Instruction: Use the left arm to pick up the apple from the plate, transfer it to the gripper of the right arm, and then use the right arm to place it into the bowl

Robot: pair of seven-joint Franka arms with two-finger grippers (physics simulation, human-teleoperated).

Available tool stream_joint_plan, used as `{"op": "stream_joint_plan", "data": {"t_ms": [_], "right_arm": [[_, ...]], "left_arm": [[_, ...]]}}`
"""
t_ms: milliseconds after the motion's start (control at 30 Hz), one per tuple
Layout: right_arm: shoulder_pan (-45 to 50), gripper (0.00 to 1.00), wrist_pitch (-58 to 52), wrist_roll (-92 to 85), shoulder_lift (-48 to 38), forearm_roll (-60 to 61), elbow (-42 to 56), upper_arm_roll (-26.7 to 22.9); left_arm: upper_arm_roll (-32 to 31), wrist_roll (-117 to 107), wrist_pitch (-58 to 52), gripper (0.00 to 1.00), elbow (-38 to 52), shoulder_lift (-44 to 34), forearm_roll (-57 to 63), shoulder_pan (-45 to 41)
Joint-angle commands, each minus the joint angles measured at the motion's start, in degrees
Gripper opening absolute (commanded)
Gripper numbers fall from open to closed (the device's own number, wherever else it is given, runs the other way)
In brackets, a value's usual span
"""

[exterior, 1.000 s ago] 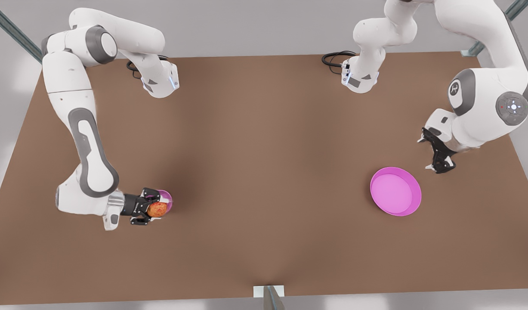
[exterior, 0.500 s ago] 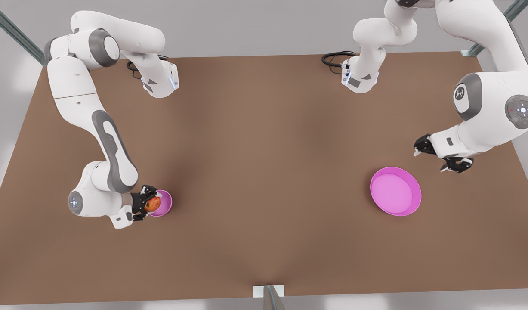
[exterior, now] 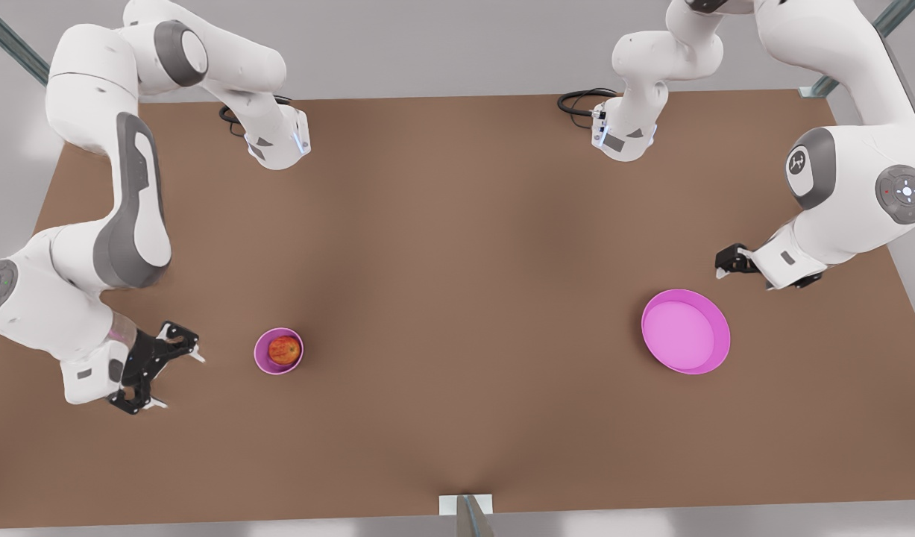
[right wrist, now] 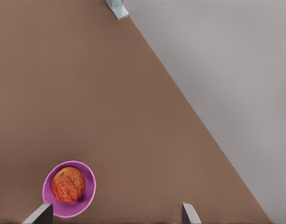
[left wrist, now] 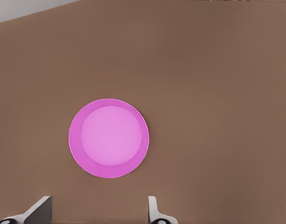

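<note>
The red and yellow apple (exterior: 283, 349) (right wrist: 68, 184) lies inside the small pink bowl (exterior: 263, 362) (right wrist: 89, 186) on the front view's left. My right gripper (exterior: 180, 382) (right wrist: 115, 217) is open and empty, apart from the bowl and farther toward the front view's left. The wide pink plate (exterior: 722, 335) (left wrist: 75, 140) sits bare on the front view's right. My left gripper (exterior: 744, 280) (left wrist: 96, 210) hovers beside the plate, toward the table's far right, with its fingers spread wide and nothing between them.
The brown table (exterior: 457, 261) carries both arm bases at its far edge, each with a black cable (exterior: 576, 101). A small metal bracket (exterior: 466, 507) (right wrist: 117, 9) stands at the near edge. Grey floor lies beyond the table edges.
My right gripper let go of the apple, which now rests in the bowl, and pulled back toward the front view's left, open. The left gripper shifted slightly near the plate.
</note>
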Motion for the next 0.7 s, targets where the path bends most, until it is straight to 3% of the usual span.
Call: {"op": "stream_joint_plan", "data": {"t_ms": [0,67,167,267,667], "right_arm": [[-0.11,1.00,-7.95,28.50,-2.60,-6.13,1.76,-0.41],[0.94,1.00,-11.64,47.30,-13.40,-6.31,-6.75,-2.95],[12.00,1.00,-17.62,62.16,-24.30,-5.17,-19.75,-15.69],[12.89,1.00,-13.66,62.08,-19.92,-3.41,-20.83,-15.61],[12.72,1.00,-14.37,61.56,-19.48,-1.21,-15.03,-14.38]], "left_arm": [[0.00,-14.81,-0.01,1.00,0.03,-0.06,0.03,0.00],[0.00,-14.81,-0.01,1.00,0.03,-0.06,0.11,0.00],[-0.09,-14.54,0.08,1.00,0.11,0.03,2.31,-0.26],[-0.09,-14.63,-0.01,1.00,4.77,3.81,2.40,-0.26],[-0.09,-14.72,-0.01,1.00,4.95,3.98,2.31,-0.26]]}}
